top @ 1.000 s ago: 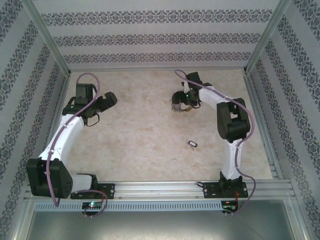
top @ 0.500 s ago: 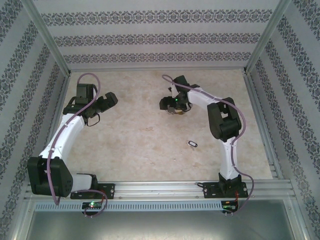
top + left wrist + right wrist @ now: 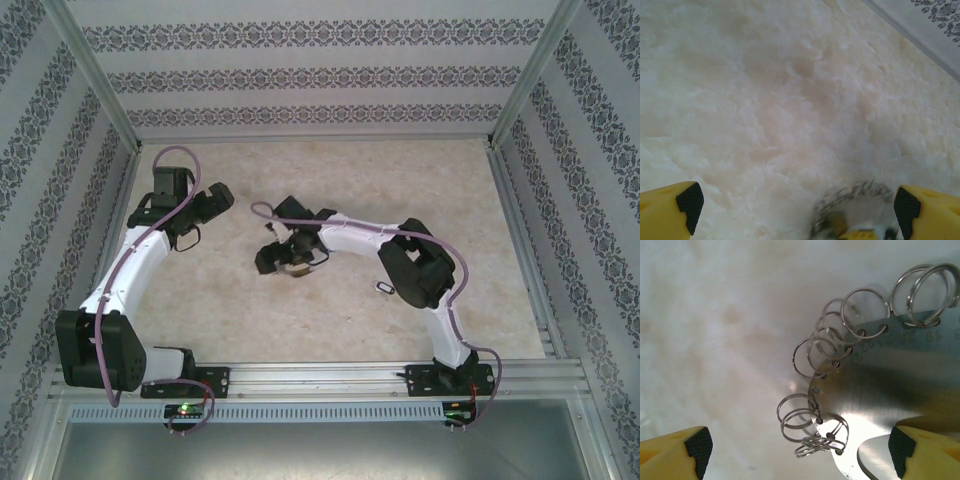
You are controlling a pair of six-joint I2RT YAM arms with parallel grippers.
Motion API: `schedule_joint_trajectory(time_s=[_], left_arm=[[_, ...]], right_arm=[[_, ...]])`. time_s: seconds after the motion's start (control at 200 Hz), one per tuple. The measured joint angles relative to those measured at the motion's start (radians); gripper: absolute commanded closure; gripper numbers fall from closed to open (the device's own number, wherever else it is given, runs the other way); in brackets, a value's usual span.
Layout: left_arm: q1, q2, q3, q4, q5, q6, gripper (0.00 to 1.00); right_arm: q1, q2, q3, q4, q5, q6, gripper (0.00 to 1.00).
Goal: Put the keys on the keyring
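Since a second ago our right arm [image 3: 360,235] has swung a long way across the bench [image 3: 250,320], from beyond the loose key [image 3: 383,287] to well off on its left, while the left arm [image 3: 130,265] hasn't budged. So the keyring [image 3: 880,385] now sits well left of the key and a touch beyond it, right under the right fingers [image 3: 696,450].

From the wrist cam the keyring looks like a flat metal plate with holes round the rim and a bunch of small split rings [image 3: 865,312] hanging off them. Those fingers are spread wide. One pad has bare bench between it and the rings, and the other sits just beside the plate's edge, so we don't think anything is pinched. The left fingers [image 3: 687,200] are spread fully too, with nothing between them and the ring fringe blurry low in their view.

What worries us:
- The key lies just beside the right elbow, so a careless swing back could sweep it away.
- An unpinched plate could slide or tip if that wrist moves.
- The two wrists are near each other, so the left one diving in could bump the right.

Pose-wise, the right arm is bent in an open L, with the forearm reaching left from the key and the wrist pointing down. The left arm arches up well left of the key, its wrist angled toward the keyring
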Motion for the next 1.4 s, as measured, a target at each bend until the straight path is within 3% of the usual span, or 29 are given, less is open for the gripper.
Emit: schedule_joint_trajectory(time_s=[0.145, 0.315, 0.365, 0.45, 0.525, 0.664, 0.819, 1.124, 1.399], left_arm=[[-0.003, 0.000, -0.045, 0.043, 0.002, -0.002, 0.01], [-0.035, 0.000, -0.102, 0.128, 0.039, 0.003, 0.01], [-0.053, 0.000, -0.109, 0.154, 0.051, 0.015, 0.01], [-0.093, 0.000, -0.111, 0.202, 0.064, 0.038, 0.01], [-0.126, 0.000, -0.113, 0.237, 0.073, 0.057, 0.01], [-0.156, 0.000, -0.114, 0.251, 0.072, 0.094, 0.01], [-0.161, -0.006, -0.129, 0.246, 0.074, 0.115, 0.01], [-0.195, -0.027, -0.140, 0.139, 0.002, 0.156, 0.00], [-0.195, 0.024, -0.140, 0.137, 0.014, 0.126, 0.00]], right_arm=[[0.019, -0.103, -0.132, 0.053, 0.010, 0.038, 0.07], [-0.067, -0.360, -0.309, 0.059, 0.130, 0.039, 0.09], [-0.106, -0.433, -0.349, 0.063, 0.154, 0.039, 0.13], [-0.167, -0.502, -0.386, 0.063, 0.171, 0.045, 0.33], [-0.202, -0.496, -0.388, 0.064, 0.169, 0.065, 0.43], [-0.198, -0.423, -0.388, 0.103, 0.124, 0.151, 0.52], [-0.178, -0.353, -0.387, 0.132, 0.082, 0.169, 0.53], [-0.092, -0.296, -0.389, 0.140, 0.024, 0.037, 0.54], [-0.104, -0.297, -0.383, 0.088, 0.162, -0.015, 0.57]])
